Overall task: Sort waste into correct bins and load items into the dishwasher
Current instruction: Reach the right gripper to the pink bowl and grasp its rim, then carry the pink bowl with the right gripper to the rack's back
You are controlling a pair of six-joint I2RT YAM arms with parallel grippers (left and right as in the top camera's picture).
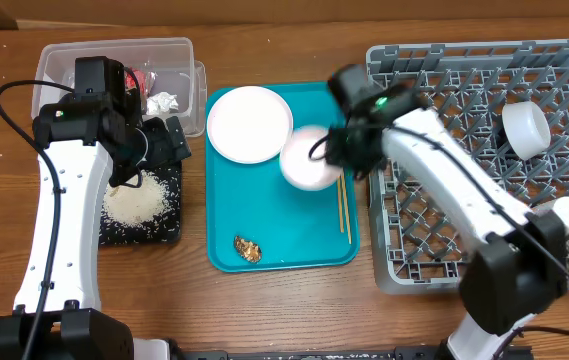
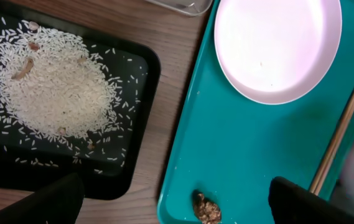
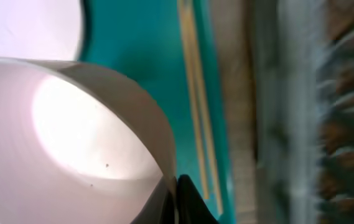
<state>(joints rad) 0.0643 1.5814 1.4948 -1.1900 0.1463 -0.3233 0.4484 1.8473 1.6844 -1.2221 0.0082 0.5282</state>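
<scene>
My right gripper (image 1: 336, 147) is shut on the rim of a small white bowl (image 1: 307, 160), held just above the teal tray's right side; the right wrist view shows its fingers (image 3: 175, 200) pinching the bowl wall (image 3: 71, 137). The chopsticks (image 1: 344, 206) lie beside it, also in the right wrist view (image 3: 195, 93). My left gripper (image 1: 164, 140) is open and empty (image 2: 177, 208) between the black tray (image 1: 169, 232) and the teal tray. Rice (image 2: 52, 87) lies piled in the black tray (image 2: 140, 134). The brown scrap (image 2: 206, 209) and the white plate (image 2: 276, 43) are on the teal tray.
The clear tub (image 1: 64, 58) at the back left holds the red wrapper (image 1: 148, 74) and the white tissue (image 1: 164, 101). The teal tray (image 1: 294, 225) sits mid-table. The grey dish rack (image 1: 444, 190) on the right holds a white cup (image 1: 526, 128) and a small pale round item (image 1: 567, 212).
</scene>
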